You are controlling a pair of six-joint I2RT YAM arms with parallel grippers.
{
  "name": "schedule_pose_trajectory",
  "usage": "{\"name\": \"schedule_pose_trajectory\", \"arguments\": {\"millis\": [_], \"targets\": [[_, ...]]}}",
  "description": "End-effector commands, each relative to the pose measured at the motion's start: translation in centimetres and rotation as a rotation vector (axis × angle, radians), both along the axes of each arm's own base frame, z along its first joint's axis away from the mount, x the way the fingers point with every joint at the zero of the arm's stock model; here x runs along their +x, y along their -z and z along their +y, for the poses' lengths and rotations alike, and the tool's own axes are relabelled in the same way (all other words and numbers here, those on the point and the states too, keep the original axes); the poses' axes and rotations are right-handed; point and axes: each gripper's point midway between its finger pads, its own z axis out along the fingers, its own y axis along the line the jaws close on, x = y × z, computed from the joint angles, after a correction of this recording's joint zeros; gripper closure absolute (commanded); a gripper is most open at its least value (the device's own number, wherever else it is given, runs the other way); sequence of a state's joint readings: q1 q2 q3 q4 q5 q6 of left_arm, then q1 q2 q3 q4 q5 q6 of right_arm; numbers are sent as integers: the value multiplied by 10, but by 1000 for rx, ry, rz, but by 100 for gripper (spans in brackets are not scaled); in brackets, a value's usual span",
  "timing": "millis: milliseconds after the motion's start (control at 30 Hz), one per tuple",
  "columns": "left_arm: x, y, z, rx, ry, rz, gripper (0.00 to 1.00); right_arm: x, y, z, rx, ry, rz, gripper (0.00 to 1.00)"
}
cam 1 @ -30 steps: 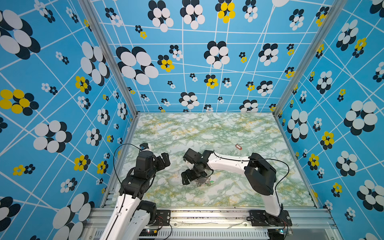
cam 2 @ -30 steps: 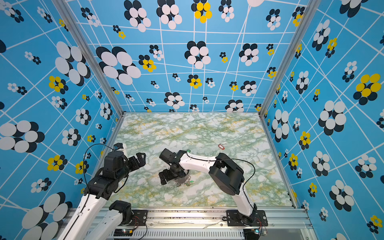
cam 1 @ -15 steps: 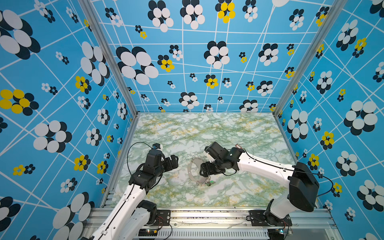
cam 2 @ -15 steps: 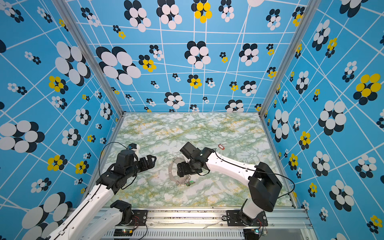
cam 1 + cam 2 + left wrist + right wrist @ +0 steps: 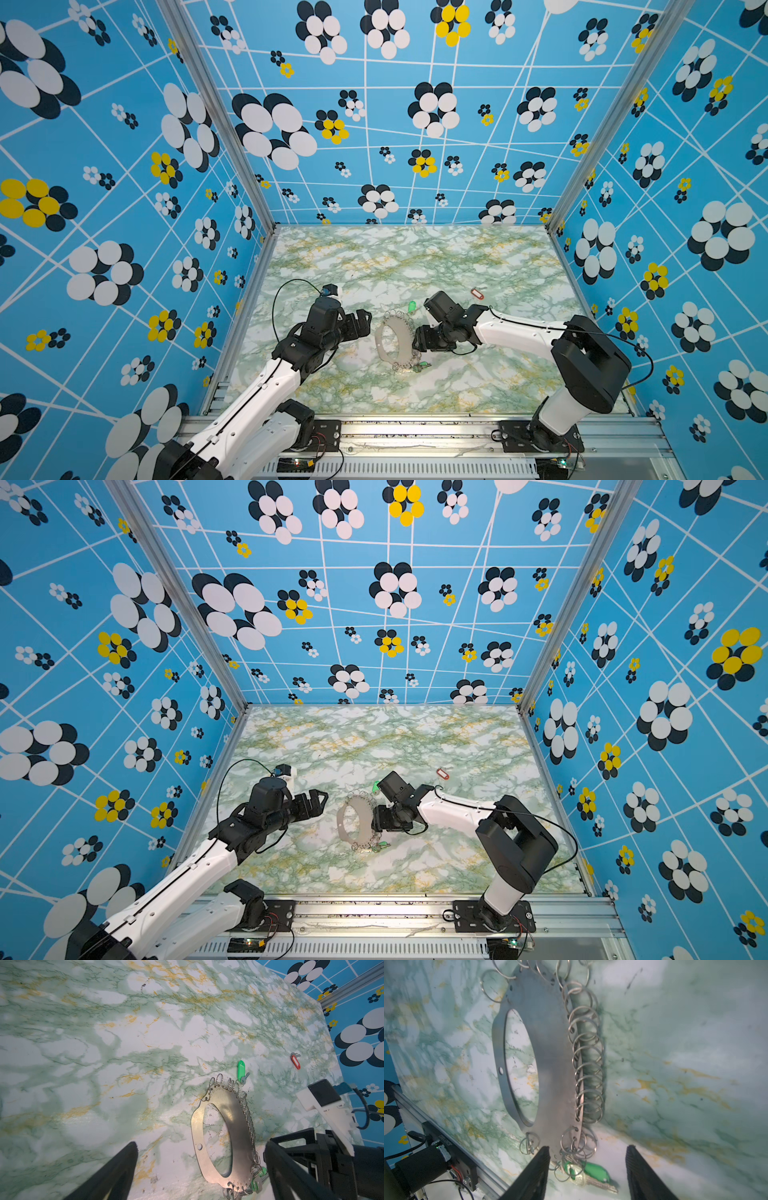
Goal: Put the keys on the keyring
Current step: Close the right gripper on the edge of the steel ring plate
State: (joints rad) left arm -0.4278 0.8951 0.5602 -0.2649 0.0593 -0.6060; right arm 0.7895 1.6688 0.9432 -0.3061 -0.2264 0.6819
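Observation:
The keyring (image 5: 381,345) (image 5: 343,827) lies flat on the marble table, a grey crescent plate with wire rings along its right edge. A green-tagged key (image 5: 422,366) (image 5: 595,1169) hangs on a ring at its near end. A loose green key (image 5: 412,306) (image 5: 241,1069) lies beyond its far end. The red key (image 5: 478,294) (image 5: 443,774) (image 5: 295,1061) lies further right. My left gripper (image 5: 363,322) (image 5: 200,1146) is open, just left of the plate. My right gripper (image 5: 417,345) (image 5: 588,1148) stands open, its jaws at the plate's ringed right edge.
Blue flowered walls (image 5: 124,249) close the table on three sides. An aluminium rail (image 5: 415,432) with both arm bases runs along the front edge. In the left wrist view the right arm's wrist camera mount (image 5: 324,1105) shows beside the keyring (image 5: 239,1126).
The right arm has swung its elbow out to the right and drawn its gripper to the keyring's right edge, with its jaws narrowing. The left gripper has moved right, up to the plate.

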Motion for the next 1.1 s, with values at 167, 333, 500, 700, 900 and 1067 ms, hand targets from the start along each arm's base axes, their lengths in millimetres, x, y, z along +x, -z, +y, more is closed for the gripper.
{"name": "schedule_pose_trajectory", "arguments": {"millis": [167, 333, 500, 700, 900, 1067], "targets": [[0, 1, 1, 6, -6, -13, 4, 15, 20, 9, 18, 39, 35, 51], [-2, 3, 2, 5, -6, -12, 3, 9, 28, 13, 41, 36, 78, 56], [-2, 3, 2, 10, -5, -12, 3, 2, 31, 14, 54, 13, 105, 62], [0, 3, 1, 13, -2, -12, 3, -3, 30, 13, 49, -13, 120, 70], [1, 3, 0, 11, 0, -12, 3, -7, 24, 14, 60, -33, 125, 76], [1, 2, 0, 12, 2, -8, 3, -11, 11, 15, 76, -73, 124, 77]]}}
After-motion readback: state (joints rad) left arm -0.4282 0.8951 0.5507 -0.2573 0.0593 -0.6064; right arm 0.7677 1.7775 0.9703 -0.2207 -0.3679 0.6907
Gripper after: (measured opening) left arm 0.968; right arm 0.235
